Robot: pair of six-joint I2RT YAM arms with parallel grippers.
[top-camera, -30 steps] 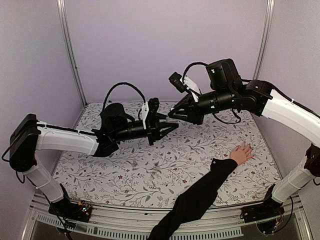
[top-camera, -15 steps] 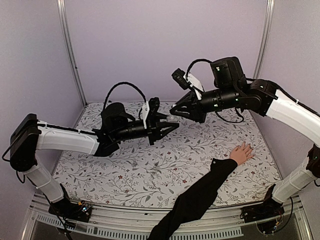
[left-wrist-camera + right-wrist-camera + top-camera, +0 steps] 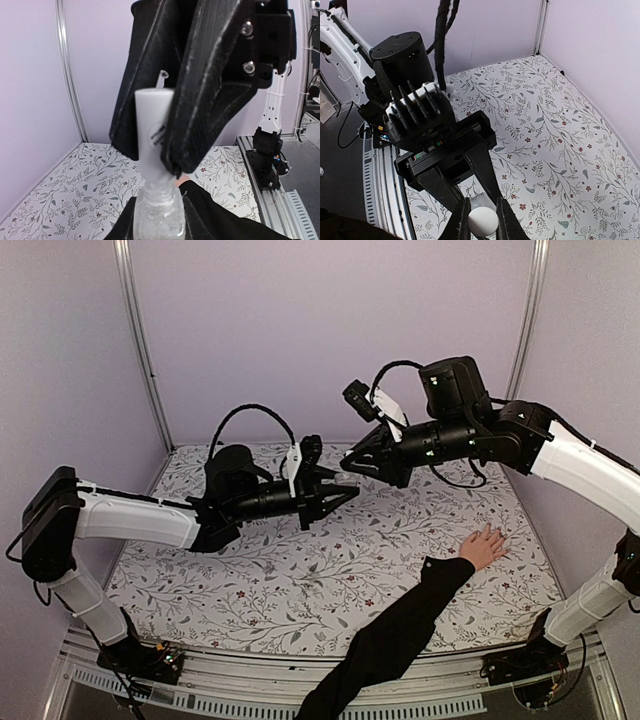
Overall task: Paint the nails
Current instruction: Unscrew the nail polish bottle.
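We see left end effector (image 3: 348, 492) clamped on small clear bottle (image 3: 155, 220), held in mid-air above counter (image 3: 300, 580) centre. Right end effector (image 3: 346, 466) pinches white cap (image 3: 483, 220) at bottle top, tip to tip with left. Hand (image 3: 485, 546) lies flat on counter at right, fingers spread, well apart from both end effectors. Nails (image 3: 497, 533) too small for us to resolve.

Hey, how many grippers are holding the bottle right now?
2. The left gripper holds the bottle by its body. The right gripper is shut on its white cap. Both are in midair.
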